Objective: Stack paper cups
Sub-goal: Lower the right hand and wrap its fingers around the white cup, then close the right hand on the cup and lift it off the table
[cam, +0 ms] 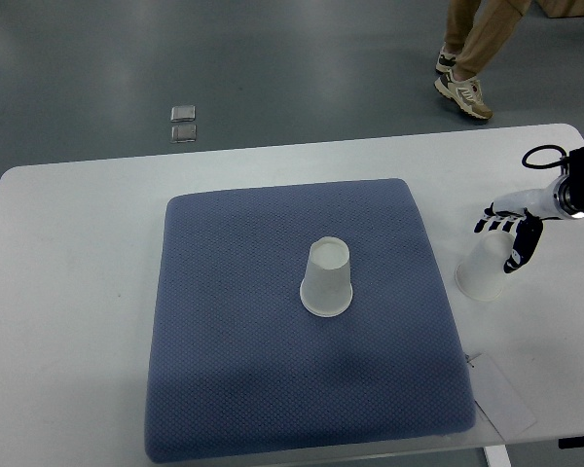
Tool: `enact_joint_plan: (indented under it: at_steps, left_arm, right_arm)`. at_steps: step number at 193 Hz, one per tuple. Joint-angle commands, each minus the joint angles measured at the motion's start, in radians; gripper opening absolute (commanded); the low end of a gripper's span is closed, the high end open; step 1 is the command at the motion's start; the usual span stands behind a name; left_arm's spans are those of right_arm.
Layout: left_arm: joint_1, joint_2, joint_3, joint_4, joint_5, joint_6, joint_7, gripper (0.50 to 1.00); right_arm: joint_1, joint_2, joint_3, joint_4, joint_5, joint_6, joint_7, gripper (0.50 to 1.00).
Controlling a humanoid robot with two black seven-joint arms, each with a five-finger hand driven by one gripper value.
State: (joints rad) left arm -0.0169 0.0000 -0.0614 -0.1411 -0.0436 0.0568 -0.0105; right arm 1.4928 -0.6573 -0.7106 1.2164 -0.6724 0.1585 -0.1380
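- White table (78, 253) is filling most of the top view; grey floor is showing beyond its far edge, toward 12 o'clock.
- Blue-grey textured mat (234, 389) is lying across the middle of the table, square-ish with rounded corners, its near edge running close to the table's 6 o'clock edge.
- First paper cup (327, 278), translucent white, is standing upside down on the mat, mouth down and closed base up, roughly at the mat's centre, slightly toward 1 o'clock of it.
- Second paper cup (484, 268) is sitting on bare table off the mat's 3 o'clock edge, well apart from the first cup. It is standing upside down, wide rim on the table.
- Right hand (511, 233) is entering from the 3 o'clock edge of the frame, white body with dark fingers (519, 251). The fingers are draping over the upper, 1 o'clock side of the second cup and touching it; whether they are actually clamping it, I cannot tell.
- A black cable is looping above the right wrist.
- Sheet of paper (504, 394) is lying flat on the table at the mat's 4 o'clock corner.
- Two small clear square objects (183, 124) are lying on the floor at 11 o'clock, one just beside the other.
- A person's legs and shoes (464, 89) are showing on the floor at 1 o'clock, beyond the table.
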Motion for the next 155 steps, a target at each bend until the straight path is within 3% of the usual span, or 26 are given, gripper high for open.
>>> enact_joint_plan:
  at_steps: [1, 67, 102, 132, 155]
  left_arm:
    - [0.000, 0.000, 0.000, 0.000, -0.001, 0.000, 0.000, 1.000]
    - [0.000, 0.000, 0.000, 0.000, 0.001, 0.000, 0.000, 1.000]
    - [0.000, 0.000, 0.000, 0.000, 0.001, 0.000, 0.000, 1.000]
    - [0.000, 0.000, 0.000, 0.000, 0.001, 0.000, 0.000, 1.000]
    - [0.000, 0.000, 0.000, 0.000, 0.001, 0.000, 0.000, 1.000]
  right_arm:
    - [-0.005, 0.002, 0.000, 0.000, 0.001, 0.000, 0.000, 0.842]
    - [-0.008, 0.007, 0.000, 0.000, 0.001, -0.013, 0.000, 0.829]
    - [-0.011, 0.008, 0.000, 0.000, 0.001, -0.013, 0.000, 0.789]
    - [-0.009, 0.008, 0.000, 0.000, 0.001, -0.011, 0.002, 0.705]
    - [-0.009, 0.008, 0.000, 0.000, 0.001, -0.011, 0.002, 0.686]
